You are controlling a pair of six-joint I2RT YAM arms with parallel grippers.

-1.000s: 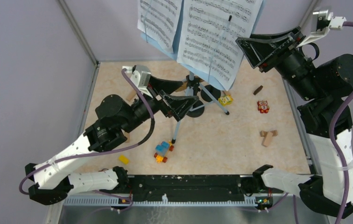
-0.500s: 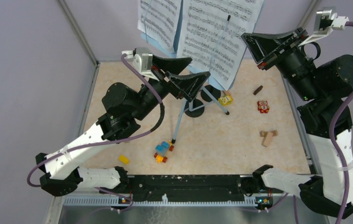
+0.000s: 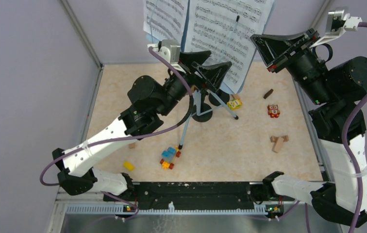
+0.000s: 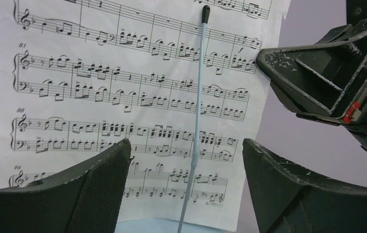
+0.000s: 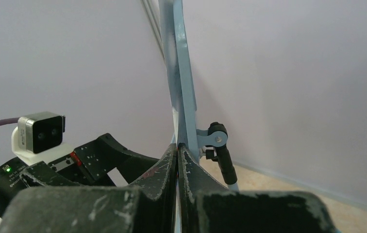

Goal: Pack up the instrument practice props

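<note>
The pale-blue music rack stands at the back centre on tripod legs (image 3: 185, 130). Two white sheet-music pages, left (image 3: 166, 22) and right (image 3: 223, 34), rest on it. My right gripper (image 3: 257, 41) is shut on the rack's right edge (image 5: 181, 73), its jaws pressed together in the right wrist view (image 5: 177, 148). My left gripper (image 3: 219, 59) is open and raised in front of the right page's lower part. In the left wrist view (image 4: 185, 145) it faces the page (image 4: 99, 87) and a thin holding wire (image 4: 198, 97). Two black round-based mic holders (image 3: 202, 115) (image 3: 219, 97) stand under the rack. The microphones are out of view.
A colourful toy-block car (image 3: 170, 158) and a yellow block (image 3: 128, 166) lie near the front. Wooden blocks (image 3: 278, 142), an owl block (image 3: 273, 111), a brown block (image 3: 268, 93) and a yellow toy block (image 3: 234, 104) lie at the right. Walls enclose the table.
My left arm has risen from low beside the rack's pole and moved right, up to the right page's lower part, jaws now open. The right gripper stayed nearly in place.
</note>
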